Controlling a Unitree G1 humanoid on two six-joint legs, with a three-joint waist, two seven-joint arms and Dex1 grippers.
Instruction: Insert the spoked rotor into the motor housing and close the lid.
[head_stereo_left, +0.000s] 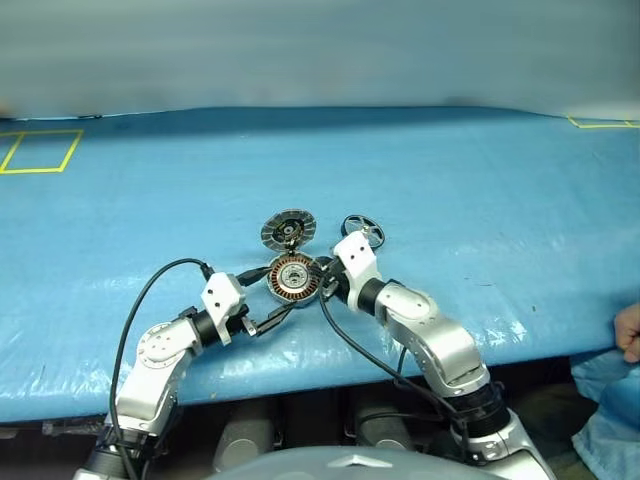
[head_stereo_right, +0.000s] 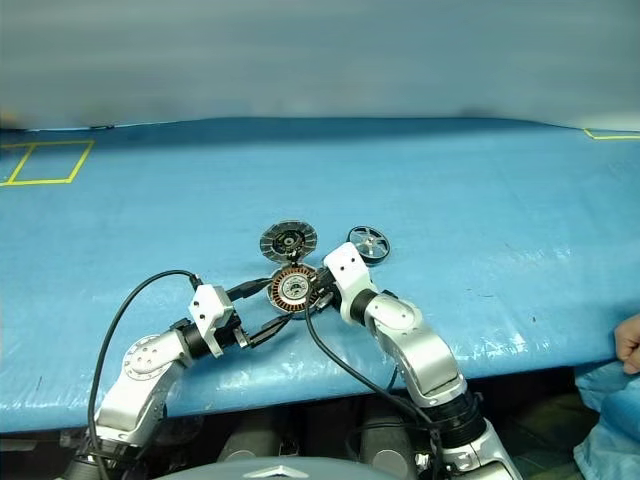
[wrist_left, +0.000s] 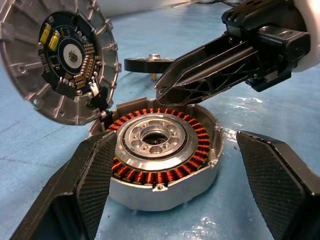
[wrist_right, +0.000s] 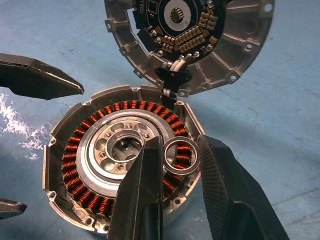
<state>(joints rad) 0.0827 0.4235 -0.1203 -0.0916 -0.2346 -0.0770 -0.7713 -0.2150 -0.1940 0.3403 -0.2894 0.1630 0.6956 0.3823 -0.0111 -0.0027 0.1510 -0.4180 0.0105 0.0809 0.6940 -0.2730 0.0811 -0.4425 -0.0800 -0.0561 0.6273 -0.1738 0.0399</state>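
My right claw (wrist_right: 172, 200) pinched a small ring over the open motor housing (head_stereo_left: 294, 278) mid-worktop (head_stereo_left: 480, 180), left claw (wrist_left: 175, 185) wide around it; spoked rotor (head_stereo_left: 363, 229) lay uninserted, lid (head_stereo_left: 288, 230) stood open.

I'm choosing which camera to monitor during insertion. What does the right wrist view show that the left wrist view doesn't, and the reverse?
Right wrist view: a small metal ring pinched between the fingers of the right gripper, over the motor housing. Left wrist view: the spoked rotor lying beyond the housing, and the left gripper open, one finger on either side of the housing. Both: the housing's copper windings and the lid hinged open.
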